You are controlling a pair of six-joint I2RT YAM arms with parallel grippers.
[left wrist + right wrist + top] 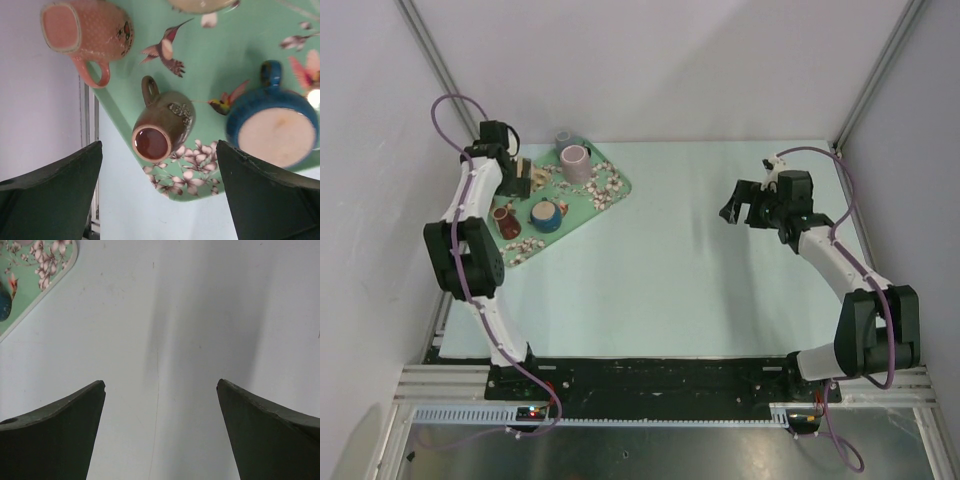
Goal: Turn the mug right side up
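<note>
Brown, the mug (95,30) appears to stand mouth-down at the rim of the tray (210,65). The left tool (159,146), jaws wide, hovers over the brown mug (172,117); it should go down and grip the body clear of neighbours. The right tool (160,435) hangs wide over roomy tabletop (175,315).

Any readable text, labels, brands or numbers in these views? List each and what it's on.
No readable text in any view.
pink mug: small dark mark on its side, too blurred to read, maybe only decoration.
brown mug: pale patterned patch, no letters to make out.
blue mug: no marking visible.
tray: hummingbirds and flowers only, no wording.
</note>
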